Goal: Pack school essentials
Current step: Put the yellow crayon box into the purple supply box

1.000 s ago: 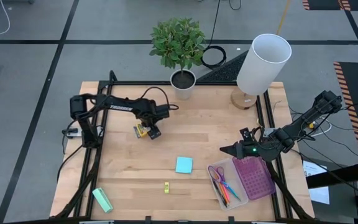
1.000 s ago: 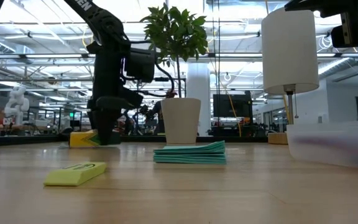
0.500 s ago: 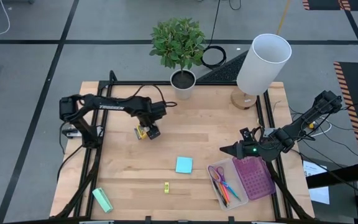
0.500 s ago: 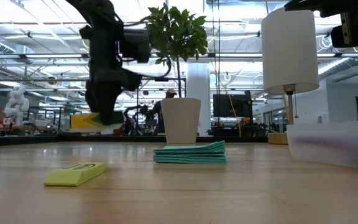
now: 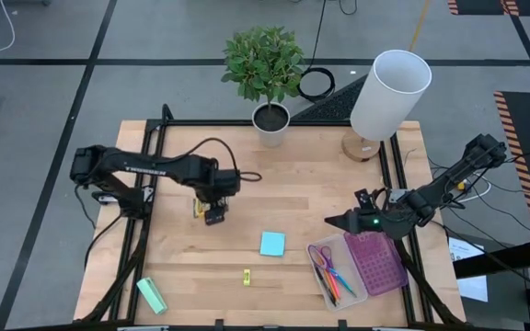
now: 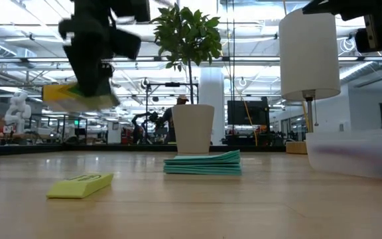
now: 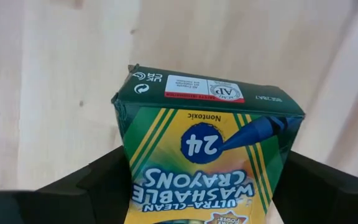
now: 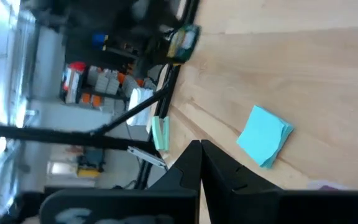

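The yellow-green crayon box (image 7: 204, 149) hangs well above the table (image 6: 78, 96), with my left gripper (image 5: 212, 213) shut on it over the table's left-middle. The light-blue sticky-note pad (image 5: 271, 244) lies flat near the table's middle. A tiny yellow piece (image 5: 246, 275) lies nearer the front edge. Purple-handled scissors and pencils (image 5: 329, 273) lie in the clear tray (image 5: 355, 292) at the right. My right gripper (image 5: 334, 222) is shut, touches nothing and waits above the tray's far edge. My left gripper pinches the crayon box by its two narrow long sides (image 7: 124, 163) between its two fingers (image 7: 98, 183), with the printed face toward the wrist camera. The fingers come from above, pointing down. The box is lifted clear of the table and sits roughly level.
A mint-green block (image 5: 152, 295) lies at the near left corner. A purple pegged tray (image 5: 375, 262) sits beside the clear tray. A potted plant (image 5: 267, 69) and a white lamp (image 5: 385, 97) stand at the far edge. Bare wood lies between pad and tray.
My left gripper has risen with the crayon box, lifting it clear of the table, and has carried it toward the table's near edge. The box has stayed in the hold throughout.
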Controlling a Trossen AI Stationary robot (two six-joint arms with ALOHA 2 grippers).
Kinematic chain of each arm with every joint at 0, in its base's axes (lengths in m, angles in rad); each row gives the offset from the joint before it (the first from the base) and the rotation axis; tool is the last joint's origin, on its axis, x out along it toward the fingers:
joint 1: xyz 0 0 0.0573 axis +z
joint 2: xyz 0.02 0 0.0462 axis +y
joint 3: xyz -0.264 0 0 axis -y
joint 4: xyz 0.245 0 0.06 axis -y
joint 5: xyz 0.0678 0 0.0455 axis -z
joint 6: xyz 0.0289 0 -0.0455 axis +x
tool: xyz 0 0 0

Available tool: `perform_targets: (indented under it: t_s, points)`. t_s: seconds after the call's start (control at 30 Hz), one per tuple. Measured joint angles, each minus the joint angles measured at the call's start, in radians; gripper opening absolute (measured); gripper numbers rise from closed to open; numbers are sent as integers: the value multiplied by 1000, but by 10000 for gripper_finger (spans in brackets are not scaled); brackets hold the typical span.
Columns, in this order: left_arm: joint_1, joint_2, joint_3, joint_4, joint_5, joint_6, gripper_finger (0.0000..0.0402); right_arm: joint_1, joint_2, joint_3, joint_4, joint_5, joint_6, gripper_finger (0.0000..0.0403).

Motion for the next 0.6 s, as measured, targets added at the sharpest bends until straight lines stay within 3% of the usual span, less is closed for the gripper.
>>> perform_targets:
  t_s: [0.27,0.5,0.6]
  points:
    - [-110,81,213,-28,-92,-25,314,-46,106,0,177,-16,178,26]
    - [-148,231,455,-68,-142,-27,314,-150,269,0,521,-172,141,119]
    - [-156,294,555,-102,-146,-19,314,-180,323,0,588,-222,132,168]
